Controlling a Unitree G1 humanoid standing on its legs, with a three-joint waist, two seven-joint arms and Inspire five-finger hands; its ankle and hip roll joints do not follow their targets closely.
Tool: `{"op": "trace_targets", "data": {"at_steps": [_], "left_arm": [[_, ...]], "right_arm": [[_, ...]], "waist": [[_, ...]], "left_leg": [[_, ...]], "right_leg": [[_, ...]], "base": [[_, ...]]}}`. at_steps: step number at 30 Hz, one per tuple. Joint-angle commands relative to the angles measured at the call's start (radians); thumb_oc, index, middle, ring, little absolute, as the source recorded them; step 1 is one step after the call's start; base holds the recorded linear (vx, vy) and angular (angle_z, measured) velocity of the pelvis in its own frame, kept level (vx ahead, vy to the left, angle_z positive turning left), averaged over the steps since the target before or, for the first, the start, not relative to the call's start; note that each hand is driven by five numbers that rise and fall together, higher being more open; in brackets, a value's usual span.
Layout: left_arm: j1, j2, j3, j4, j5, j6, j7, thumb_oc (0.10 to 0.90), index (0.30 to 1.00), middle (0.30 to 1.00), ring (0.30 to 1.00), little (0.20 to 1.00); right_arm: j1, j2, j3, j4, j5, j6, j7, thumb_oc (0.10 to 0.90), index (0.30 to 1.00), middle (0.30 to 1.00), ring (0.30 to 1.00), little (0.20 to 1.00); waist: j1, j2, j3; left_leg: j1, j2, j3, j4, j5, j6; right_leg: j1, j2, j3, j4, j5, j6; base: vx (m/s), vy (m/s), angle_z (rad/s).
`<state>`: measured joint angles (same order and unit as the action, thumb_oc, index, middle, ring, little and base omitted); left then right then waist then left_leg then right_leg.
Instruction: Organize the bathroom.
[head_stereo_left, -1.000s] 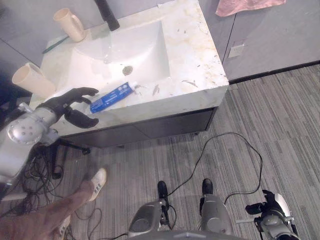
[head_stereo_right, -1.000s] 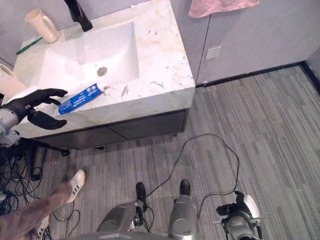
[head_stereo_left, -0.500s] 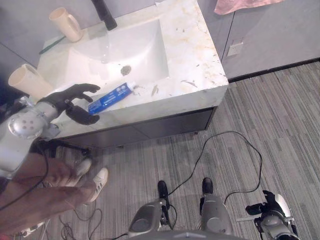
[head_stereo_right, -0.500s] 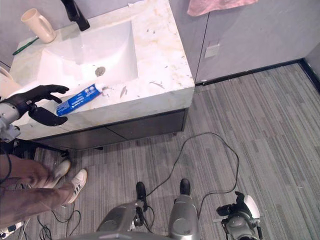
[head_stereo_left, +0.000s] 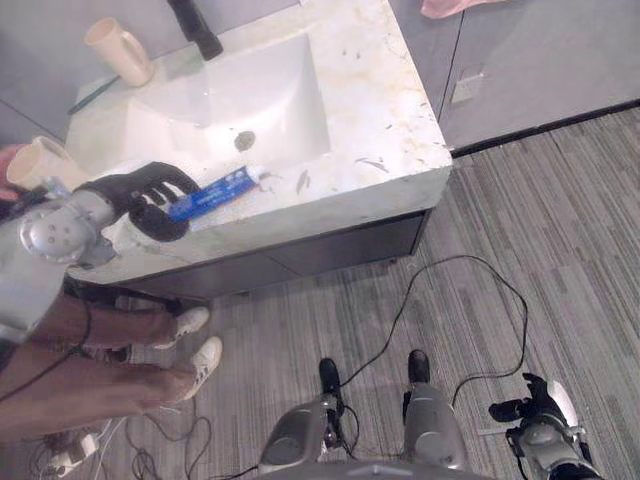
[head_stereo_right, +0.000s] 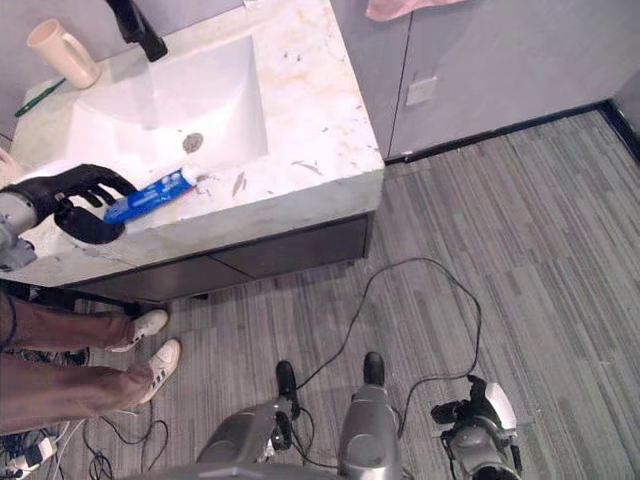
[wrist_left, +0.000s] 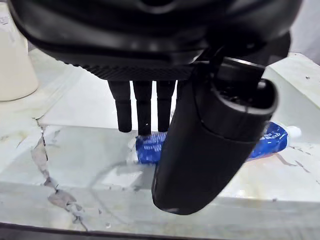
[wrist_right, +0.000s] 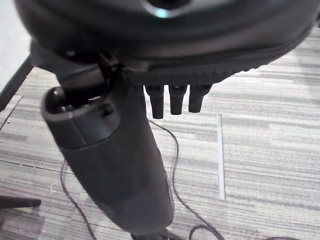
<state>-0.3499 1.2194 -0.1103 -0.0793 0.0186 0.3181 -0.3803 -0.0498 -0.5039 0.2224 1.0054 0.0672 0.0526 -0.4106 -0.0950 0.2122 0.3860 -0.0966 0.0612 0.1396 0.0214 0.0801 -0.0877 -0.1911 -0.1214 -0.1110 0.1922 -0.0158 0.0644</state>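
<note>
Toothpaste tube (head_stereo_left: 216, 190) lies along counter (head_stereo_left: 390, 110) front — cap toward drain; left robot hand (head_stereo_left: 150, 200) closing around its near end.

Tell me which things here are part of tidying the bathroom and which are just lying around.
Part of the job: blue toothpaste tube on the counter's front edge, with the left hand closing around its end.

Lying about: two cream cups, green toothbrush, pink towel, black faucet.
</note>
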Motion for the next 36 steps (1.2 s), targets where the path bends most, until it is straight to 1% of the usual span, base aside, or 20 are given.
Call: {"op": "trace_targets", "data": {"at_steps": [1, 12, 13, 14, 16, 18, 19, 20, 22, 23, 24, 25, 26, 27, 30, 31, 32, 33, 34, 36], "left_arm": [[0.063, -0.109, -0.124, -0.076, -0.054, -0.047, -0.106, 0.4, 0.3, 0.3, 0.3, 0.3], [0.073, -0.122, -0.141, -0.042, -0.066, -0.063, -0.037, 0.4, 0.3, 0.3, 0.3, 0.3], [0.076, -0.125, -0.139, -0.041, -0.068, -0.06, -0.018, 0.4, 0.3, 0.3, 0.3, 0.3], [0.086, -0.133, -0.12, -0.036, -0.101, -0.046, 0.067, 0.4, 0.3, 0.3, 0.3, 0.3], [0.097, -0.144, -0.094, -0.023, -0.168, -0.061, 0.148, 0.4, 0.3, 0.3, 0.3, 0.3], [0.113, -0.174, -0.051, -0.001, -0.247, -0.104, 0.229, 0.4, 0.3, 0.3, 0.3, 0.3], [0.117, -0.18, -0.042, 0.002, -0.256, -0.101, 0.232, 0.4, 0.3, 0.3, 0.3, 0.3], [0.129, -0.224, 0.009, 0.003, -0.327, -0.169, 0.289, 0.4, 0.3, 0.3, 0.3, 0.3], [0.138, -0.261, 0.038, 0.0, -0.328, -0.209, 0.306, 0.4, 0.3, 0.3, 0.3, 0.3], [0.139, -0.266, 0.045, -0.002, -0.345, -0.214, 0.304, 0.4, 0.3, 0.3, 0.3, 0.3], [0.138, -0.301, 0.068, -0.011, -0.341, -0.234, 0.313, 0.4, 0.3, 0.3, 0.3, 0.3], [0.139, -0.303, 0.07, -0.013, -0.342, -0.239, 0.315, 0.4, 0.3, 0.3, 0.3, 0.3], [0.136, -0.321, 0.089, -0.024, -0.347, -0.257, 0.314, 0.4, 0.3, 0.3, 0.3, 0.3], [0.131, -0.323, 0.096, -0.03, -0.349, -0.252, 0.311, 0.4, 0.3, 0.3, 0.3, 0.3], [0.123, -0.324, 0.105, -0.038, -0.357, -0.248, 0.306, 0.4, 0.3, 0.3, 0.3, 0.3], [0.121, -0.324, 0.11, -0.042, -0.354, -0.244, 0.3, 0.4, 0.3, 0.3, 0.3, 0.3], [0.13, -0.323, 0.125, -0.053, -0.351, -0.237, 0.294, 0.4, 0.3, 0.3, 0.3, 0.3], [0.133, -0.322, 0.128, -0.055, -0.352, -0.235, 0.293, 0.4, 0.3, 0.3, 0.3, 0.3], [0.145, -0.32, 0.147, -0.064, -0.347, -0.232, 0.292, 0.4, 0.3, 0.3, 0.3, 0.3], [0.151, -0.32, 0.154, -0.065, -0.344, -0.231, 0.29, 0.4, 0.3, 0.3, 0.3, 0.3]], "right_arm": [[0.011, -0.056, 0.016, -0.026, 0.051, -0.009, -0.05, 0.8, 0.9, 0.9, 0.9, 0.9], [0.021, -0.066, 0.007, -0.014, 0.055, -0.02, -0.057, 0.8, 0.9, 0.9, 0.9, 0.9], [0.021, -0.065, 0.007, -0.012, 0.054, -0.022, -0.058, 0.8, 0.9, 0.9, 0.9, 0.9], [0.023, -0.061, 0.007, -0.015, 0.052, -0.023, -0.061, 0.8, 0.9, 0.9, 0.9, 0.9], [0.028, -0.055, 0.01, -0.017, 0.055, -0.024, -0.065, 0.8, 0.9, 0.9, 0.9, 0.9], [0.04, -0.041, 0.01, -0.022, 0.056, -0.028, -0.074, 0.8, 0.9, 0.9, 0.9, 0.9], [0.043, -0.038, 0.01, -0.024, 0.058, -0.026, -0.075, 0.8, 0.9, 0.9, 0.9, 0.9], [0.053, -0.018, 0.003, -0.025, 0.081, -0.036, -0.102, 0.8, 0.9, 0.9, 0.9, 0.9], [0.062, -0.006, -0.01, -0.025, 0.103, -0.049, -0.122, 0.8, 0.9, 0.9, 0.9, 0.9], [0.064, -0.002, -0.015, -0.023, 0.109, -0.053, -0.129, 0.8, 0.9, 0.9, 0.9, 0.9], [0.071, 0.005, -0.036, -0.024, 0.133, -0.067, -0.143, 0.8, 0.9, 0.9, 0.9, 0.9], [0.072, 0.005, -0.037, -0.024, 0.134, -0.068, -0.145, 0.8, 0.9, 0.9, 0.9, 0.9], [0.083, 0.01, -0.067, -0.037, 0.166, -0.079, -0.176, 0.8, 0.9, 0.9, 0.9, 0.9], [0.091, 0.012, -0.083, -0.047, 0.186, -0.085, -0.189, 0.8, 0.9, 0.9, 0.9, 0.9], [0.097, 0.012, -0.113, -0.065, 0.221, -0.088, -0.214, 0.8, 0.9, 0.9, 0.9, 0.9], [0.103, 0.01, -0.131, -0.076, 0.25, -0.108, -0.238, 0.8, 0.9, 0.9, 0.9, 0.9], [0.12, 0.006, -0.187, -0.121, 0.301, -0.124, -0.286, 0.8, 0.9, 0.9, 0.9, 0.9], [0.123, 0.004, -0.199, -0.134, 0.309, -0.116, -0.285, 0.8, 0.9, 0.9, 0.9, 0.9], [0.144, -0.005, -0.26, -0.2, 0.358, -0.144, -0.335, 0.8, 0.9, 0.9, 0.9, 0.9], [0.151, -0.008, -0.287, -0.223, 0.356, -0.147, -0.344, 0.8, 0.9, 0.9, 0.9, 0.9]], "waist": [[-0.062, 0.01, -0.005], [-0.073, 0.02, 0.006], [-0.073, 0.02, 0.005], [-0.071, 0.019, 0.003], [-0.067, 0.014, 0.0], [-0.062, 0.003, -0.007], [-0.062, 0.0, -0.008], [-0.055, -0.012, -0.013], [-0.05, -0.023, -0.017], [-0.048, -0.027, -0.018], [-0.045, -0.042, -0.025], [-0.046, -0.042, -0.025], [-0.045, -0.058, -0.034], [-0.045, -0.068, -0.04], [-0.046, -0.082, -0.049], [-0.047, -0.091, -0.053], [-0.052, -0.108, -0.06], [-0.052, -0.112, -0.061], [-0.058, -0.131, -0.067], [-0.06, -0.137, -0.07]], "left_leg": [[-0.051, 0.022, 0.02, 0.144, 0.007, -0.016], [-0.053, 0.022, 0.026, 0.14, 0.015, -0.017], [-0.053, 0.022, 0.025, 0.14, 0.015, -0.017], [-0.053, 0.021, 0.022, 0.141, 0.015, -0.017], [-0.052, 0.02, 0.019, 0.141, 0.013, -0.016], [-0.048, 0.02, 0.018, 0.139, 0.008, -0.013], [-0.047, 0.02, 0.017, 0.139, 0.007, -0.013], [-0.044, 0.02, 0.013, 0.136, 0.005, -0.011], [-0.038, 0.021, 0.009, 0.132, 0.001, -0.01], [-0.037, 0.022, 0.007, 0.132, 0.001, -0.01], [-0.031, 0.024, 0.002, 0.125, -0.003, -0.009], [-0.029, 0.024, 0.002, 0.124, -0.003, -0.009], [-0.023, 0.027, 0.001, 0.119, -0.007, -0.007], [-0.019, 0.03, -0.001, 0.118, -0.011, -0.008], [-0.012, 0.032, -0.002, 0.115, -0.019, -0.006], [-0.009, 0.033, -0.002, 0.113, -0.023, -0.006], [-0.002, 0.036, -0.002, 0.111, -0.033, -0.005], [0.0, 0.036, -0.002, 0.111, -0.036, -0.004], [0.008, 0.04, -0.001, 0.109, -0.05, -0.003], [0.012, 0.041, 0.0, 0.108, -0.052, -0.002]], "right_leg": [[0.007, 0.032, 0.062, 0.001, -0.064, 0.02], [-0.01, 0.03, 0.069, 0.009, -0.066, 0.018], [-0.009, 0.03, 0.069, 0.009, -0.067, 0.018], [-0.008, 0.03, 0.069, 0.011, -0.068, 0.017], [-0.006, 0.029, 0.069, 0.012, -0.07, 0.016], [-0.002, 0.029, 0.066, 0.011, -0.073, 0.016], [-0.001, 0.029, 0.066, 0.011, -0.073, 0.016], [0.005, 0.032, 0.063, 0.009, -0.074, 0.014], [0.012, 0.033, 0.056, 0.005, -0.073, 0.013], [0.013, 0.034, 0.056, 0.005, -0.073, 0.013], [0.018, 0.039, 0.055, 0.001, -0.069, 0.012], [0.019, 0.039, 0.055, 0.0, -0.069, 0.012], [0.027, 0.044, 0.054, -0.005, -0.065, 0.013], [0.032, 0.047, 0.055, -0.008, -0.062, 0.013], [0.039, 0.051, 0.057, -0.013, -0.059, 0.014], [0.043, 0.054, 0.059, -0.016, -0.056, 0.015], [0.053, 0.058, 0.064, -0.024, -0.049, 0.017], [0.055, 0.059, 0.064, -0.025, -0.048, 0.018], [0.065, 0.062, 0.066, -0.029, -0.044, 0.02], [0.07, 0.064, 0.067, -0.032, -0.043, 0.02]], "base": [[-0.01, 0.009, -0.08], [0.0, 0.01, -0.03], [0.0, 0.0, 0.0], [0.0, 0.0, 0.0], [0.0, 0.0, 0.0], [0.0, 0.0, 0.0], [0.01, -0.055, 0.01], [0.0, -0.063, 0.02], [0.0, -0.058, 0.06], [0.01, -0.068, 0.06], [0.0, -0.055, 0.06], [0.01, -0.086, 0.05], [0.02, -0.078, 0.06], [0.03, -0.087, 0.04], [0.02, -0.059, 0.01], [0.03, -0.081, 0.01], [0.03, -0.084, 0.0], [0.04, -0.108, -0.01], [0.02, -0.063, -0.03], [0.03, -0.048, -0.02]]}}
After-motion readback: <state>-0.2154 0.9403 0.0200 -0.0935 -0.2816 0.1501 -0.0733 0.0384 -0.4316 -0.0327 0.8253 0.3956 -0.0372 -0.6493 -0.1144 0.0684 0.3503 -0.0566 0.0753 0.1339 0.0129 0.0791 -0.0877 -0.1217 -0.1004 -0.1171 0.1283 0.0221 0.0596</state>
